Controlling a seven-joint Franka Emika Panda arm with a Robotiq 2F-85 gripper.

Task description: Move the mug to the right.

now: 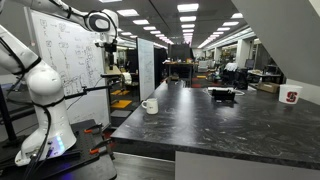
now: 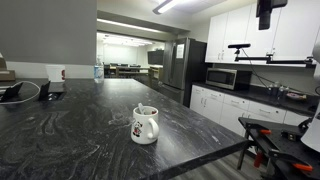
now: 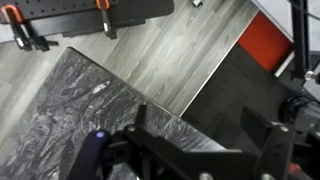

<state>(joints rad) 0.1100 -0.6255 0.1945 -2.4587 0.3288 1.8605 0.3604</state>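
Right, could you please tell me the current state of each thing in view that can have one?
mug: upright on the counter, not held.
gripper: open, fingers apart, empty, raised above the counter.
microwave: door shut.
white paper cup: standing upright on the counter.
ceiling lights: on.
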